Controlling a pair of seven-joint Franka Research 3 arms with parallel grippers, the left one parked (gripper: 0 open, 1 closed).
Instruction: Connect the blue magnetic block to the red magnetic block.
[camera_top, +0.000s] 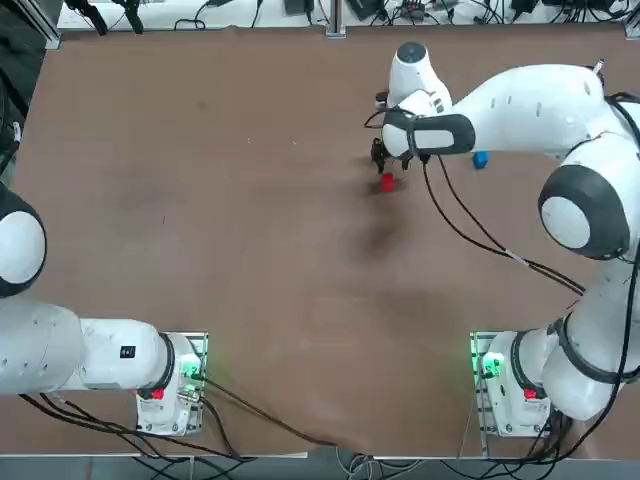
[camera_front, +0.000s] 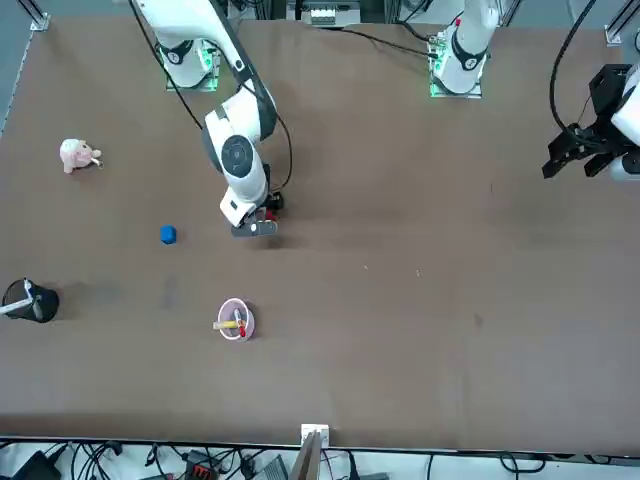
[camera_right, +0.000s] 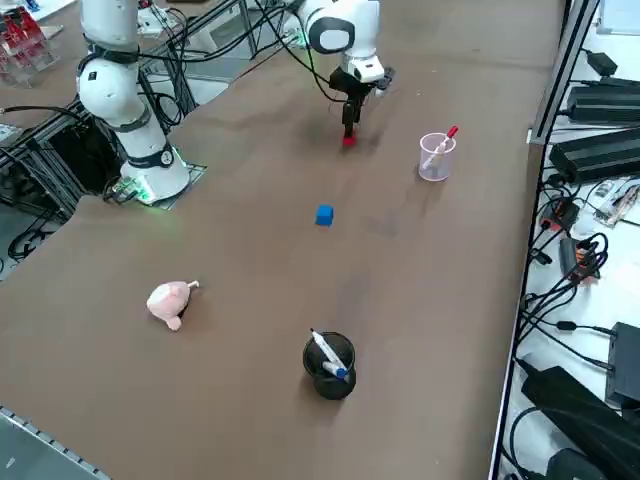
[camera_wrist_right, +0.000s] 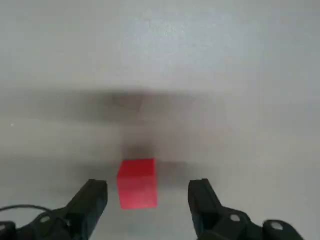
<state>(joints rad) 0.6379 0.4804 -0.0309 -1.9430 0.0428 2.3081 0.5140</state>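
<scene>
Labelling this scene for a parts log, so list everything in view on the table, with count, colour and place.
magnetic block: one, red, between the open fingers
magnetic block: one, blue, on the tabletop, apart from the red one
plush toy: one, pink, near the table's right side
pen holder: one, black, pens inside
cup: one, pale, pens inside, far side
right pincer: one, black, open above the red block

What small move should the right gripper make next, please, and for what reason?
Probably lower the right gripper a little, straight over the red magnetic block: its fingers are open on either side of it, while the blue magnetic block lies apart.
</scene>
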